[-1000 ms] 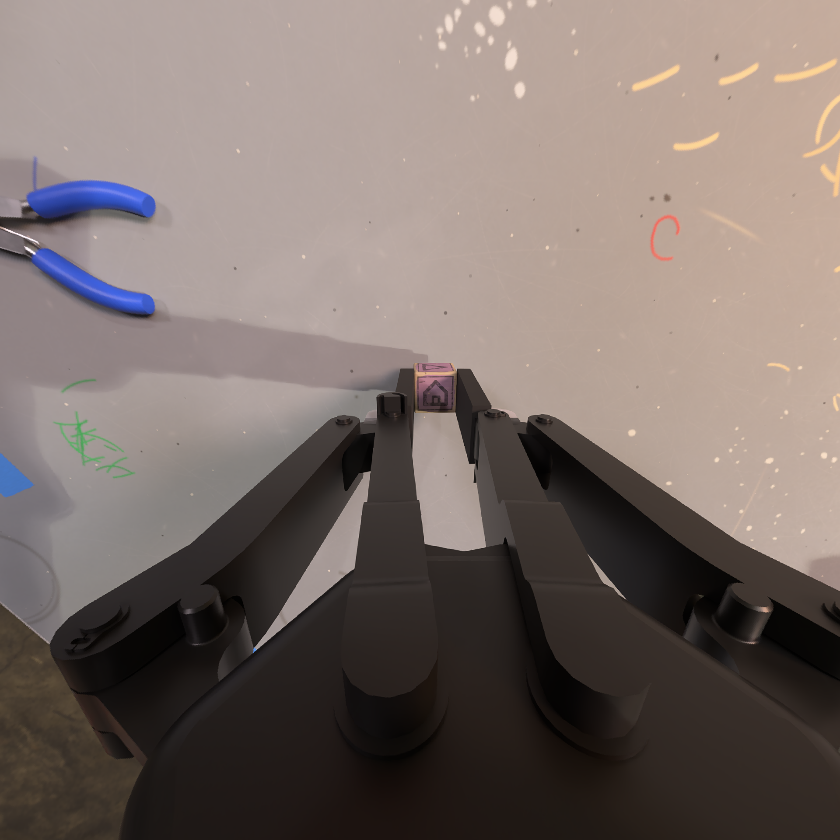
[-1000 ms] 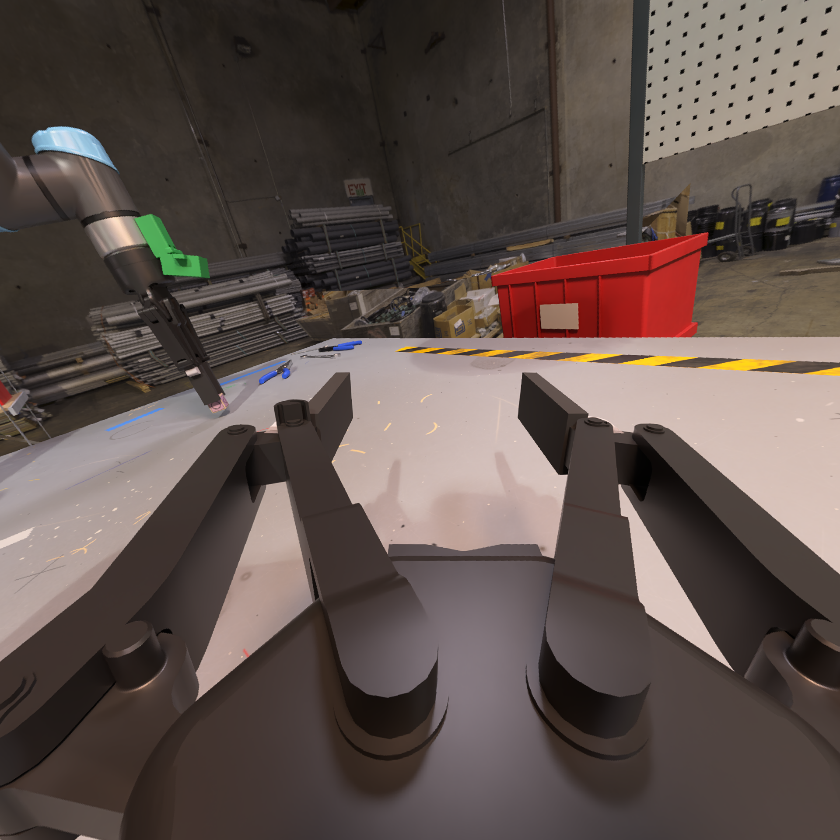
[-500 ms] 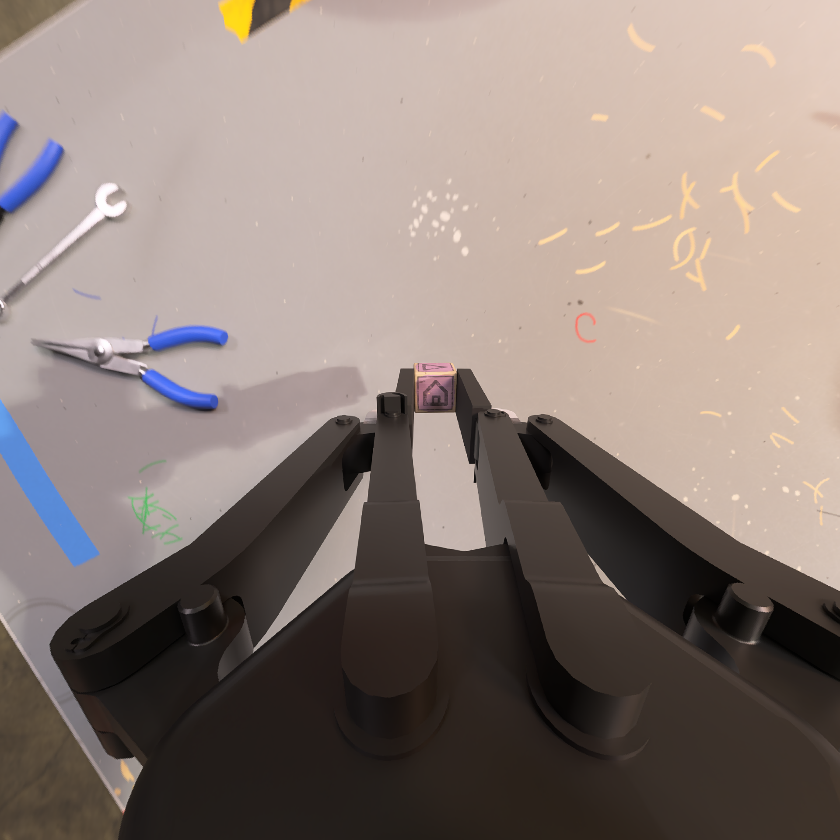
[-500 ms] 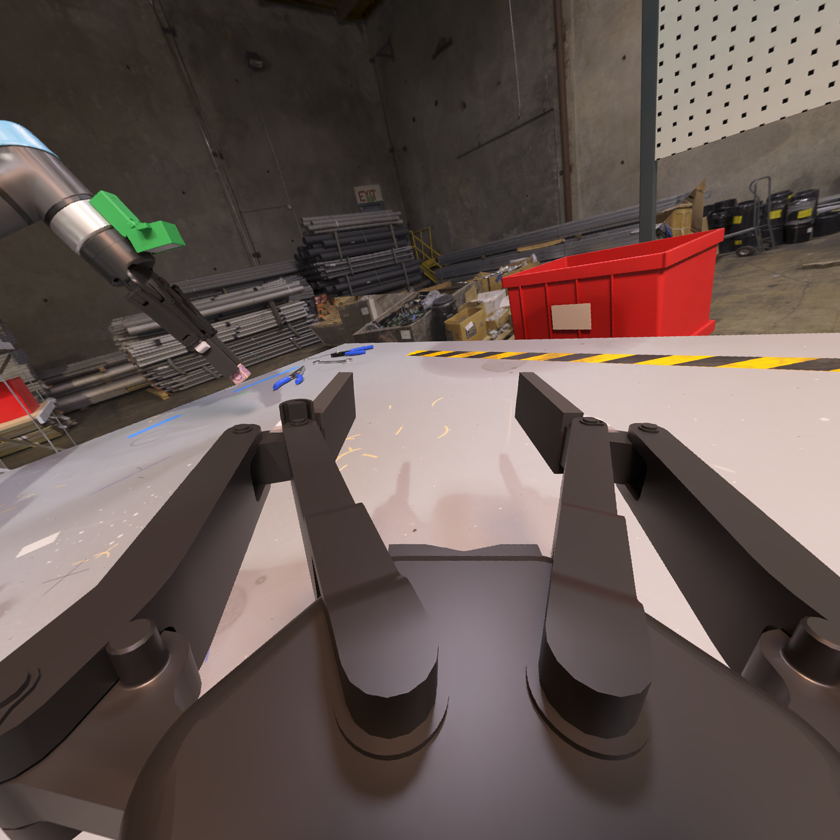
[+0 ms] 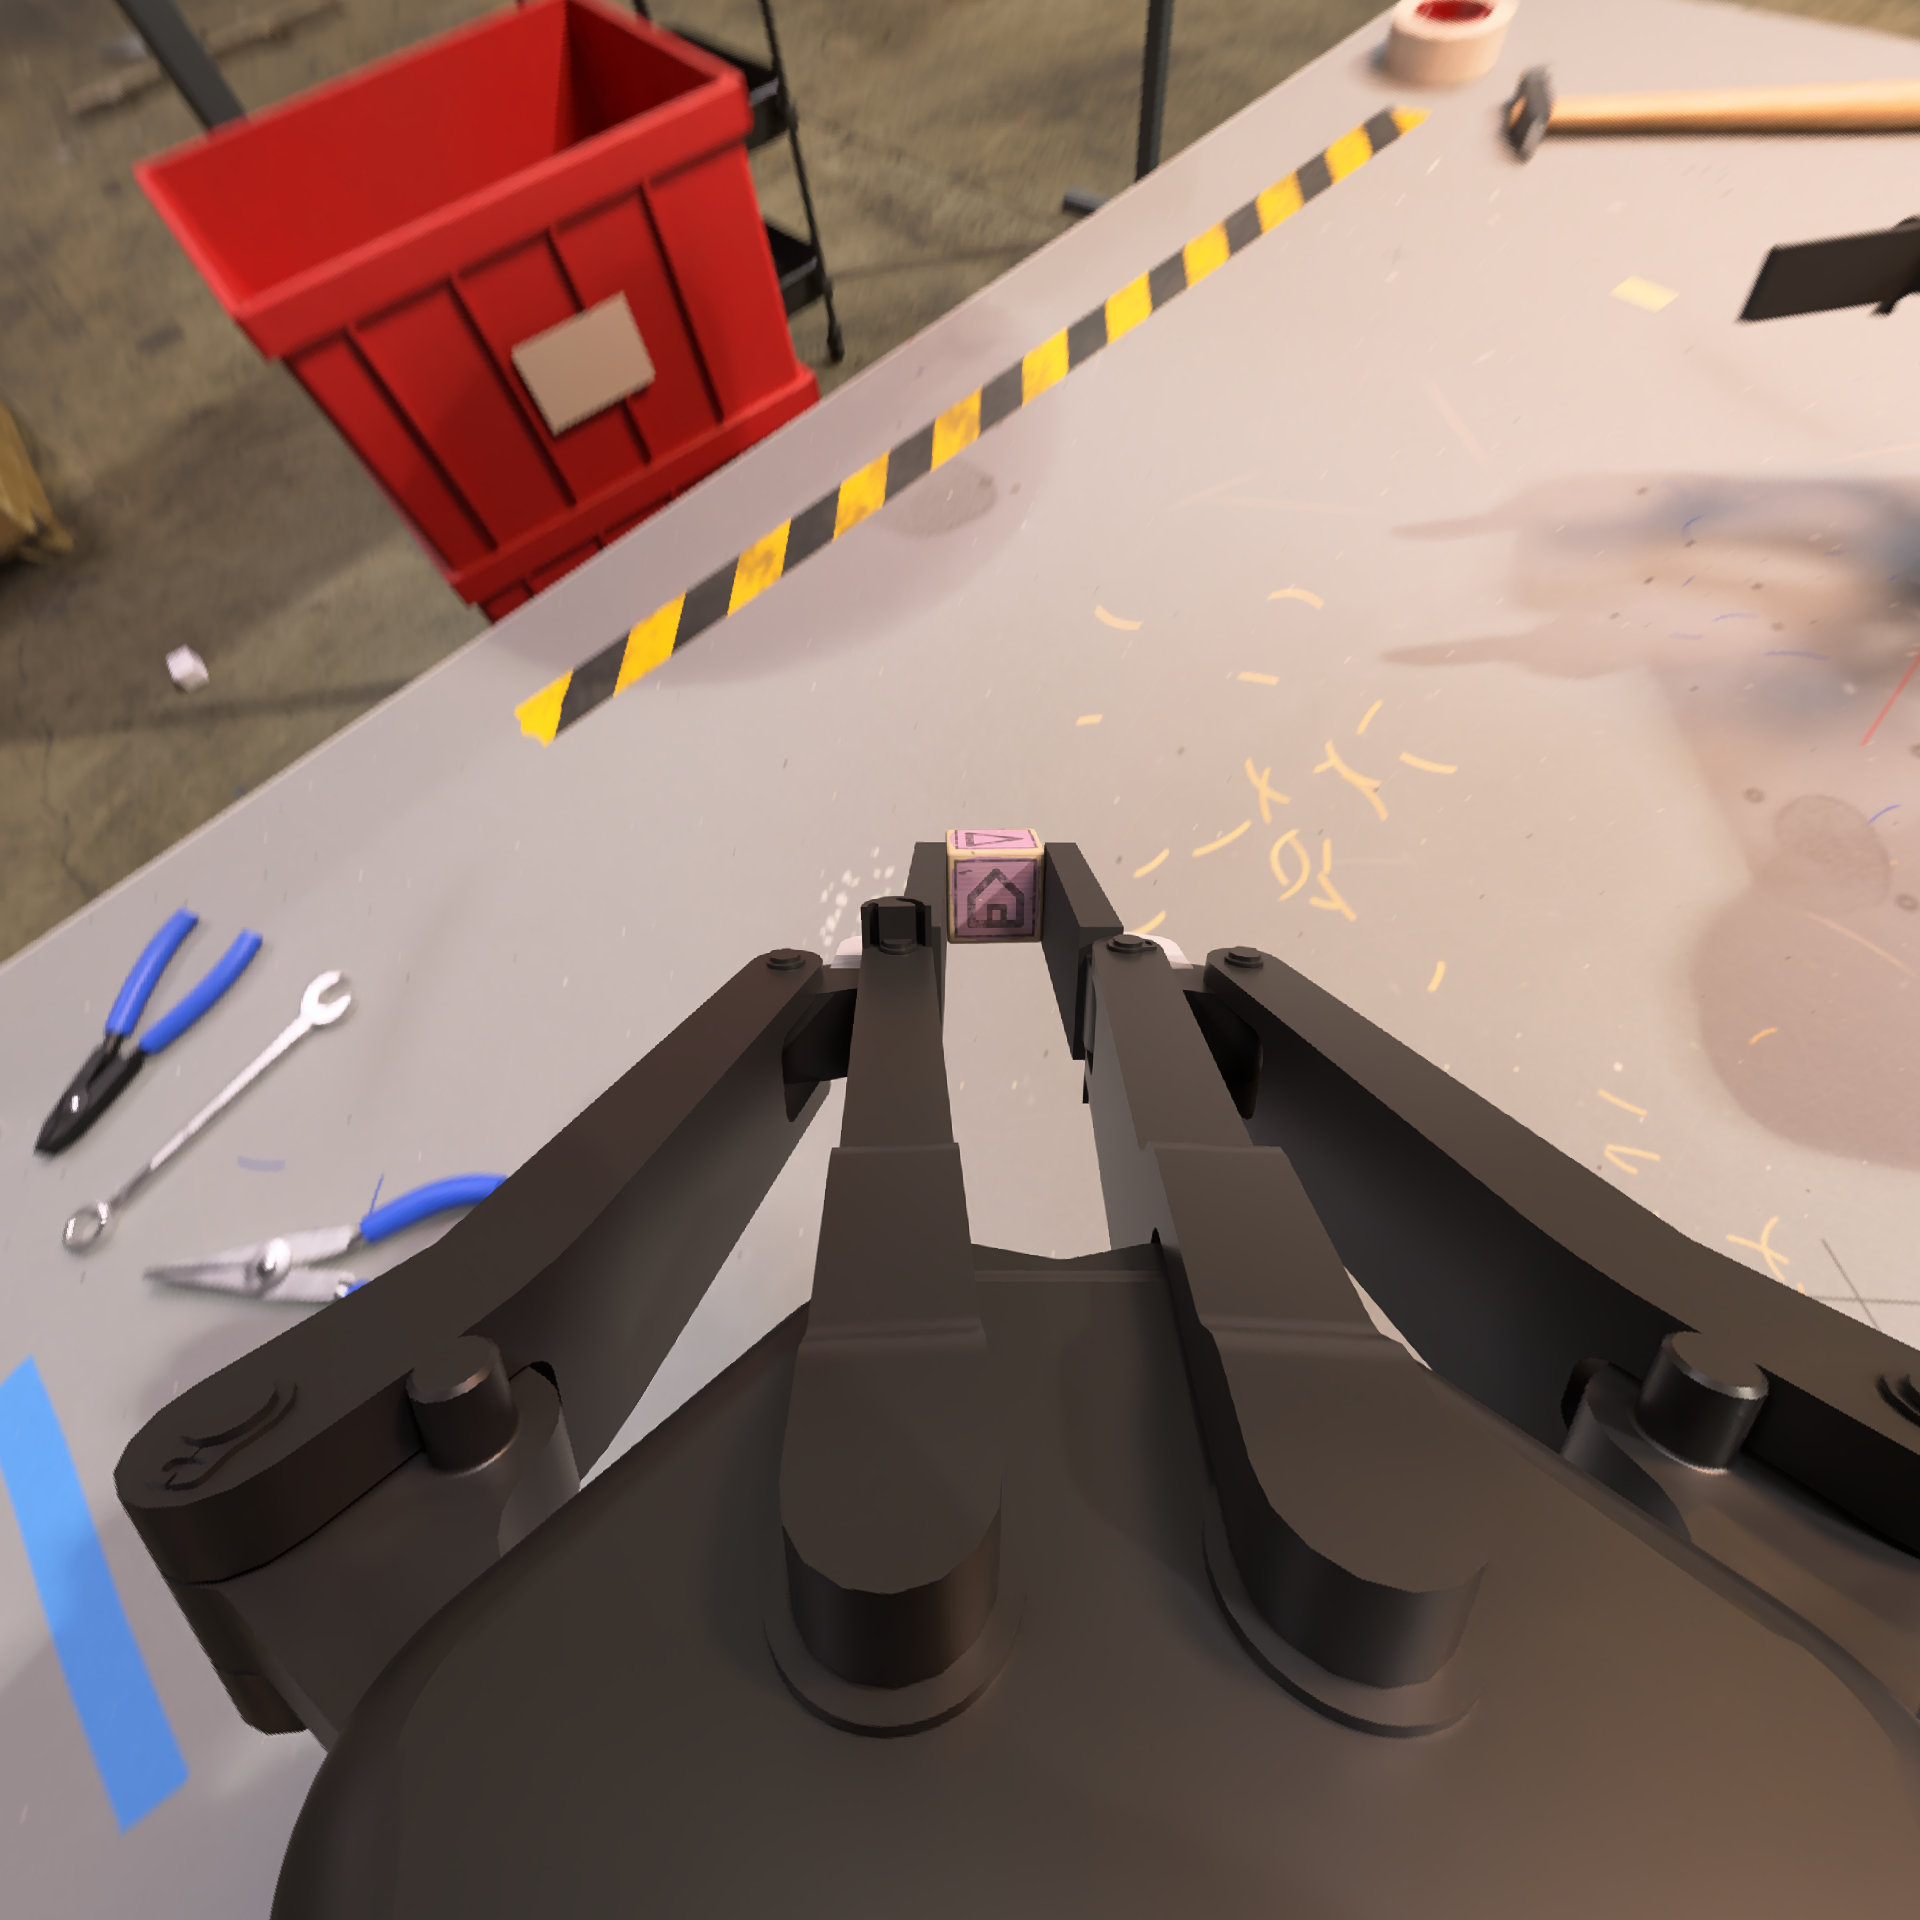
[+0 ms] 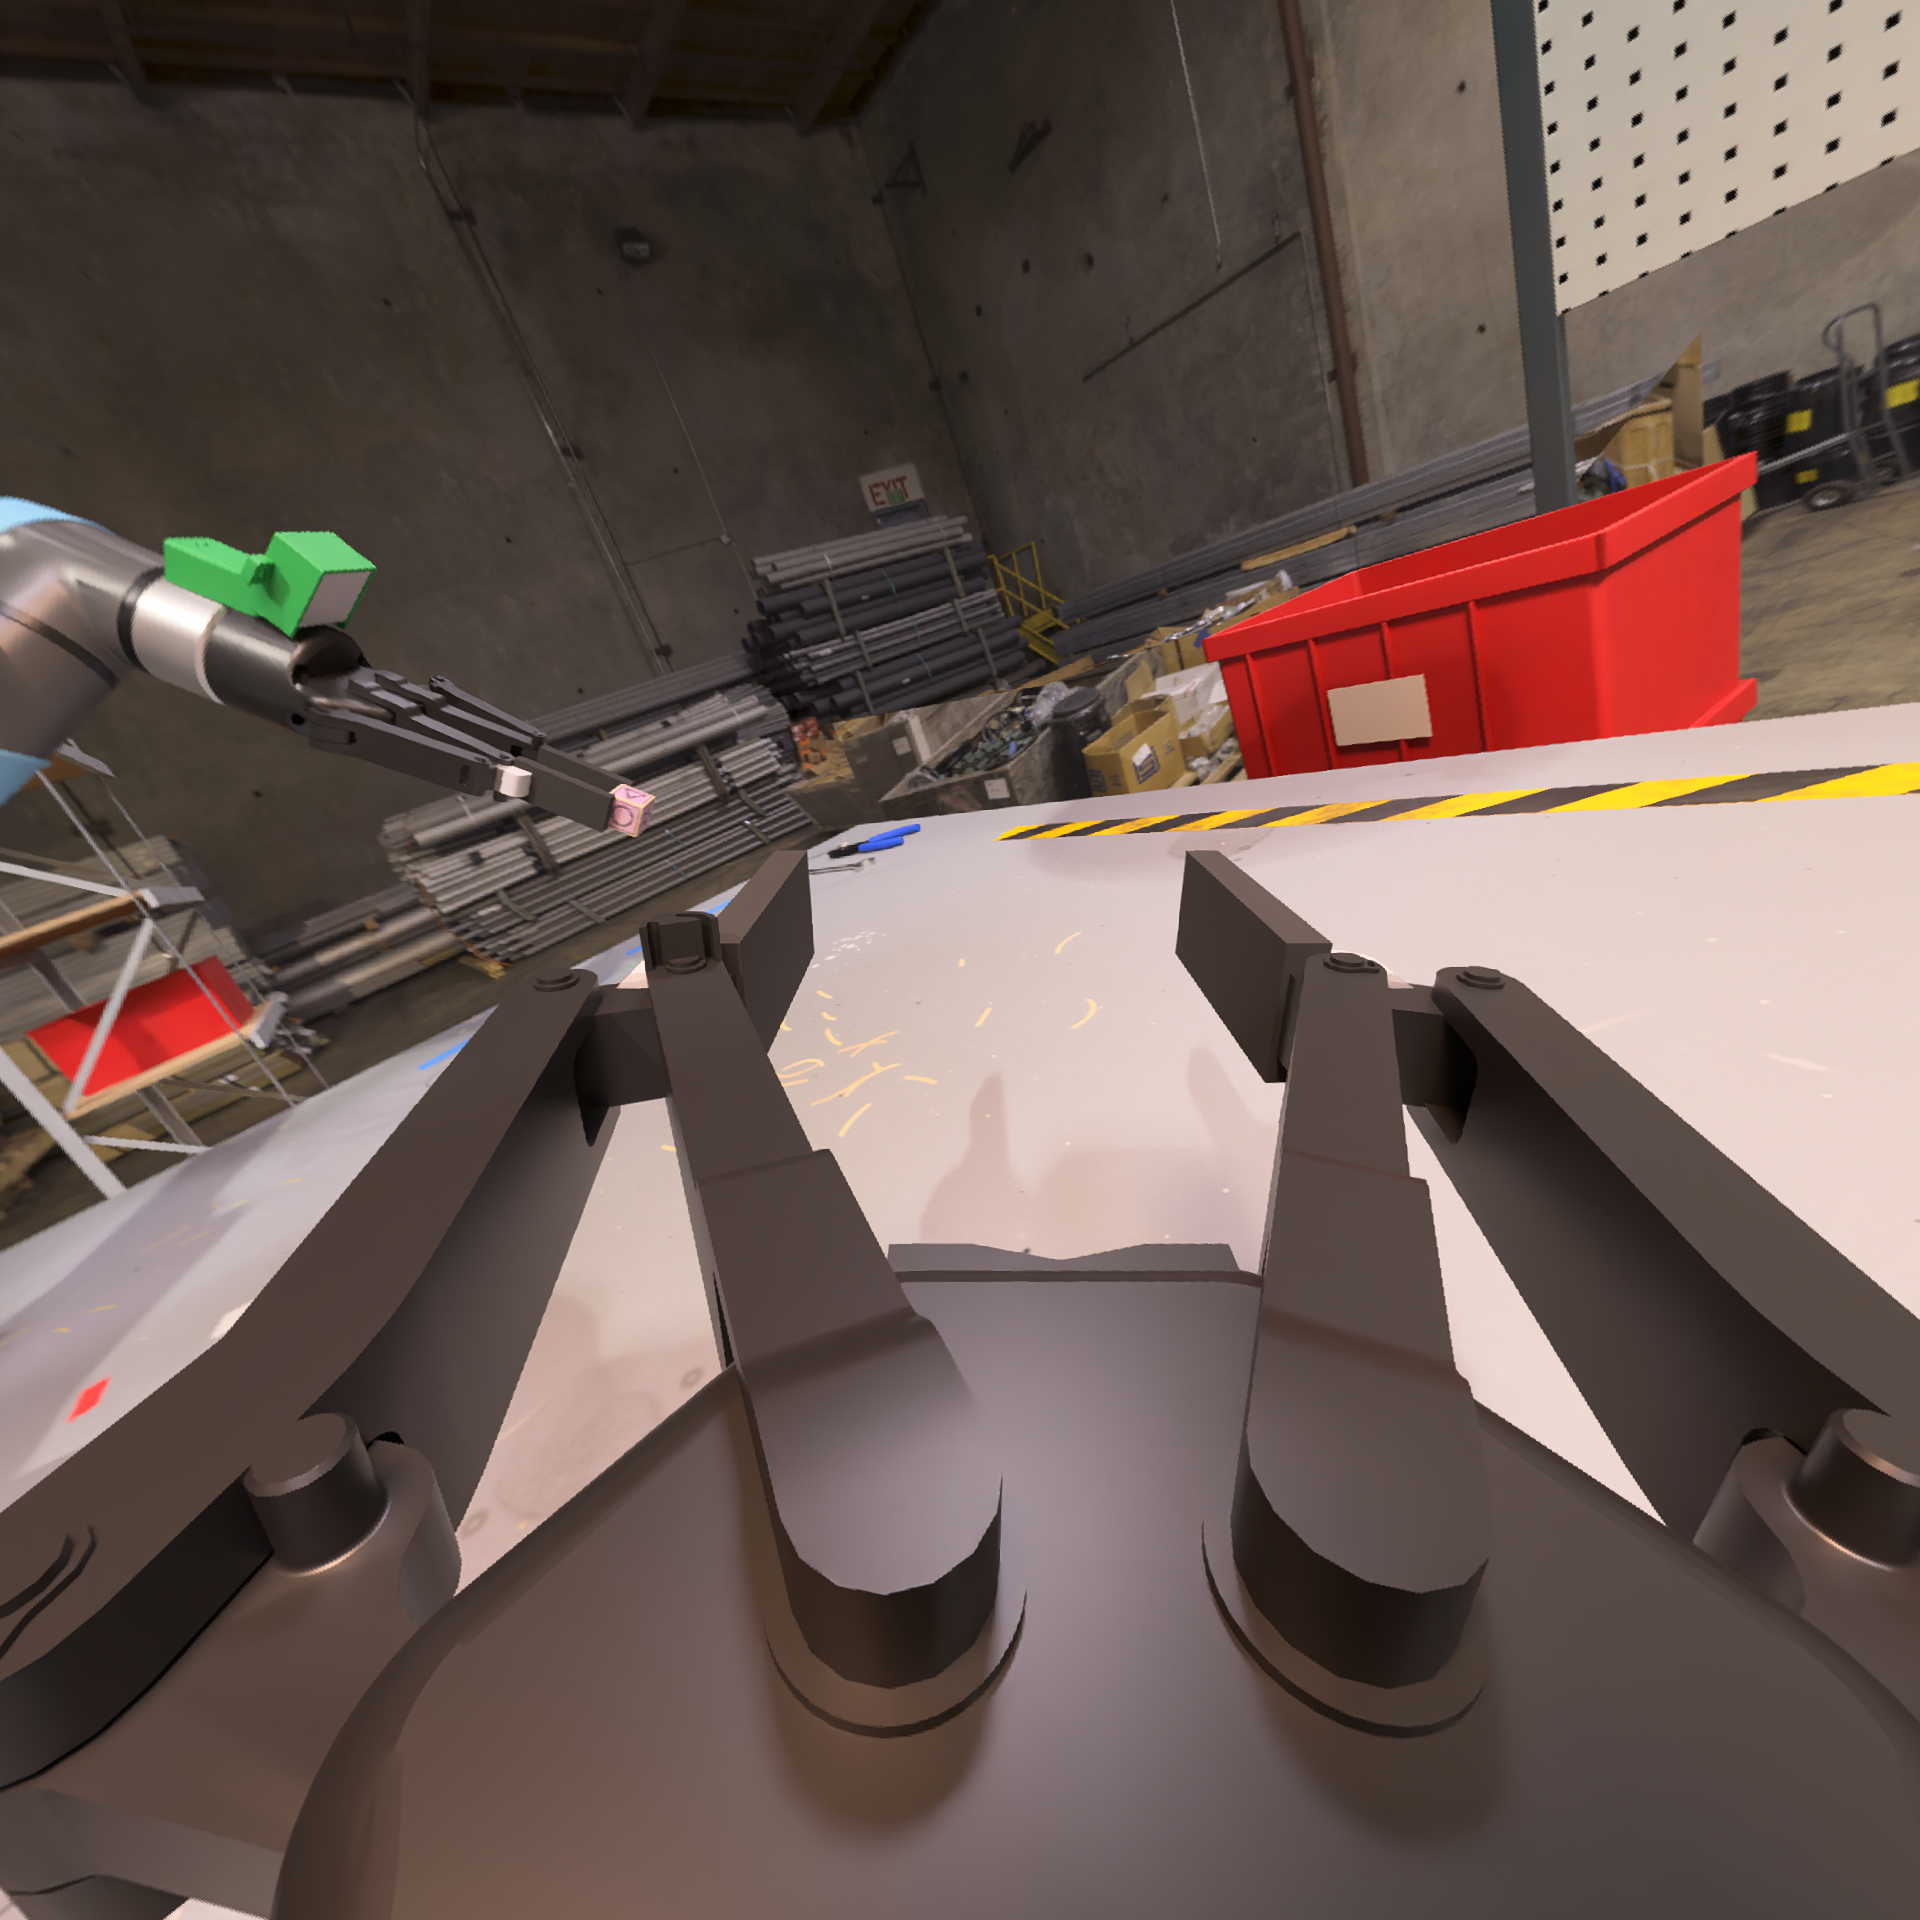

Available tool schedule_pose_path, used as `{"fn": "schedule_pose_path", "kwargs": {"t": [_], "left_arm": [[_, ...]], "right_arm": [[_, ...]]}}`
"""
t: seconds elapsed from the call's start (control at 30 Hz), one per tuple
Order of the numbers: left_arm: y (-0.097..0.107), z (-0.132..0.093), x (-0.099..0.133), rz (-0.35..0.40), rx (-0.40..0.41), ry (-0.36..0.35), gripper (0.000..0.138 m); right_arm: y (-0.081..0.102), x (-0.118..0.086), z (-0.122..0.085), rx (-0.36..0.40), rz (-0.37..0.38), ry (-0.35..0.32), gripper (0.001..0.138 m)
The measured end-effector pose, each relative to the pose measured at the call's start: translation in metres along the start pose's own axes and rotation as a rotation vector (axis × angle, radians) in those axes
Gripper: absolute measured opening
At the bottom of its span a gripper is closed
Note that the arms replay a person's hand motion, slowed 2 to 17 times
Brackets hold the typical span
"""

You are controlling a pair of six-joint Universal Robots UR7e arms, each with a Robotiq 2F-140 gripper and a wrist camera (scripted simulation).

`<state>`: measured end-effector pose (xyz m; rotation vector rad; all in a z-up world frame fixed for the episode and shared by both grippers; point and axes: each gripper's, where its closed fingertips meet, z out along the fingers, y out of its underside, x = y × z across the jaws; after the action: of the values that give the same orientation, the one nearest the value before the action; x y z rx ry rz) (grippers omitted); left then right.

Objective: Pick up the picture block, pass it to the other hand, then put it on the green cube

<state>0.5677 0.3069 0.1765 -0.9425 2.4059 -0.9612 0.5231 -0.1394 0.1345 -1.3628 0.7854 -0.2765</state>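
The picture block (image 5: 994,886) is a small pink cube with cream edges and line drawings on its faces. My left gripper (image 5: 994,883) is shut on it and holds it high above the grey table (image 5: 1039,644). In the right wrist view the left arm reaches in from the left with the block (image 6: 632,809) at its fingertips, well above the table. My right gripper (image 6: 995,935) is open and empty, above the table and apart from the block. One dark fingertip of the right gripper (image 5: 1829,275) shows at the right edge of the left wrist view. No green cube is in view.
Blue-handled pliers (image 5: 145,1023), a wrench (image 5: 208,1112) and needle-nose pliers (image 5: 322,1242) lie at the table's left. A yellow-black stripe (image 5: 966,416) marks the far edge. A red bin (image 5: 488,281) stands on the floor beyond. A hammer (image 5: 1714,109) and a tape roll (image 5: 1444,36) lie far right.
My left gripper has risen and tilted forward with the block, away from the table. My right gripper has stayed open and lifted slightly.
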Motion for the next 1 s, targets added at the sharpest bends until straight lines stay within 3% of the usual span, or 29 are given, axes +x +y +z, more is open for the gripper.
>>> {"fn": "schedule_pose_path", "kwargs": {"t": [0.5, 1.0], "left_arm": [[-0.090, 0.004, 0.085, 0.219, 0.389, 0.136, 0.025], [-0.140, 0.029, 0.179, 0.337, 0.656, 0.362, 0.025]], "right_arm": [[-0.013, -0.031, 0.010, -0.009, 0.221, -0.192, 0.086], [-0.022, -0.066, 0.024, -0.079, 0.494, -0.381, 0.089]]}}
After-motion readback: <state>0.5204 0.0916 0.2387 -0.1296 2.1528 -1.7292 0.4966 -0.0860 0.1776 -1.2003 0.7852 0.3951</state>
